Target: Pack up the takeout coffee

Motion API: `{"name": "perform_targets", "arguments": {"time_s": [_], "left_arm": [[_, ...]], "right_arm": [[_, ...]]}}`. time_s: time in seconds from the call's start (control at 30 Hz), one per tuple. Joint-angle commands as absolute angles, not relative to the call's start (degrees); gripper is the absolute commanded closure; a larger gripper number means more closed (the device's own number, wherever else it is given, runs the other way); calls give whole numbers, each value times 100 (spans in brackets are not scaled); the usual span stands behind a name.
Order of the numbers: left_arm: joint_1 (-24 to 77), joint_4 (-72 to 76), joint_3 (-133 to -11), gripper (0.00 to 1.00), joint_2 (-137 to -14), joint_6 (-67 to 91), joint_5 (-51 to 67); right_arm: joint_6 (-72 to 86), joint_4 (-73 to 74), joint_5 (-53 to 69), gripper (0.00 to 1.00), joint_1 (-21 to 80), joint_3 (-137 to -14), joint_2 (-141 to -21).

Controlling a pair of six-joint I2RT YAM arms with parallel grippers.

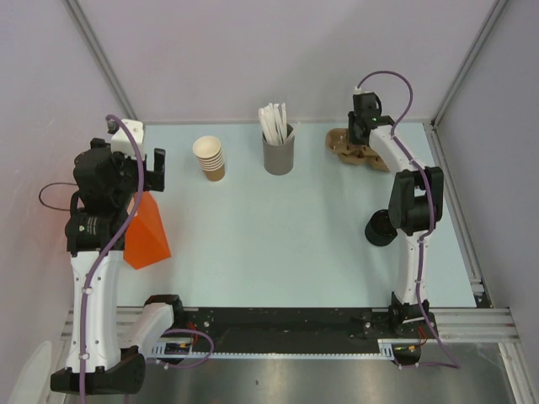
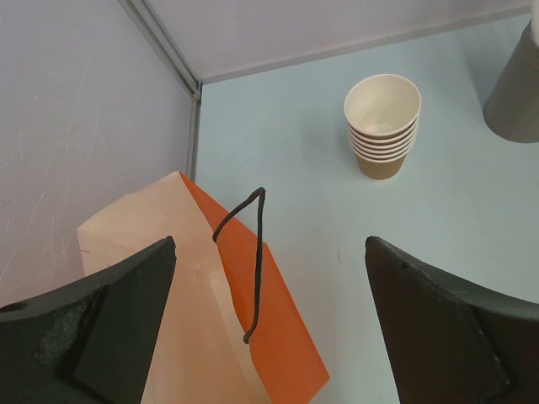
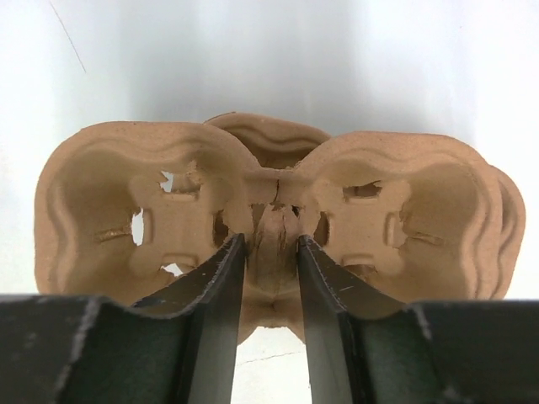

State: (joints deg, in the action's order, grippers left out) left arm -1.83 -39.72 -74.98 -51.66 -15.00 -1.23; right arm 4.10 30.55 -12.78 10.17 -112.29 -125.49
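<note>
- Coffee first: the takeout coffee, the single cup I am meant to pack, shows in no view, so I cannot place it.
- Going by the task, I expect a paper cup to be light, thin-walled and easily crushed. I would take it mid-wall, just under the rim, gently and upright.
- My right claw (image 3: 269, 242) is opening at the centre ridge of the pulp carrier (image 3: 126, 194), at the far right of the table (image 1: 278, 244).
- That carrier is moulded tan fibre, rough and matte, with rounded wells and cut tabs. It is probably light, fairly stiff, and tearable at thin edges.
- My left claw (image 2: 269, 252) hangs spread wide, holding nothing, above the orange paper bag (image 2: 290, 345).
- Nested brown cups (image 2: 383, 126) stand near the grey holder (image 1: 278, 153).
</note>
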Motion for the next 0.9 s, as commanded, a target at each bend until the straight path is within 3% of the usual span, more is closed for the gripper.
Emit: {"name": "perform_targets", "arguments": {"time_s": [0.0, 0.2, 0.63, 0.87], "left_arm": [[-176, -3832, -7506, 1, -5142, -1380, -62], [-176, -3841, -7506, 1, -5133, -1371, -44], [-176, -3841, -7488, 1, -5124, -1362, -44], [-176, -3823, -7453, 1, -5106, -1380, -44]], "right_arm": [[334, 2909, -1362, 60, 1028, -11232, -12586], [325, 3032, -1441, 47, 1037, -11241, -12621], [343, 3164, -1503, 46, 1072, -11382, -12885], [334, 3199, -1512, 51, 1072, -11382, -12894]]}}
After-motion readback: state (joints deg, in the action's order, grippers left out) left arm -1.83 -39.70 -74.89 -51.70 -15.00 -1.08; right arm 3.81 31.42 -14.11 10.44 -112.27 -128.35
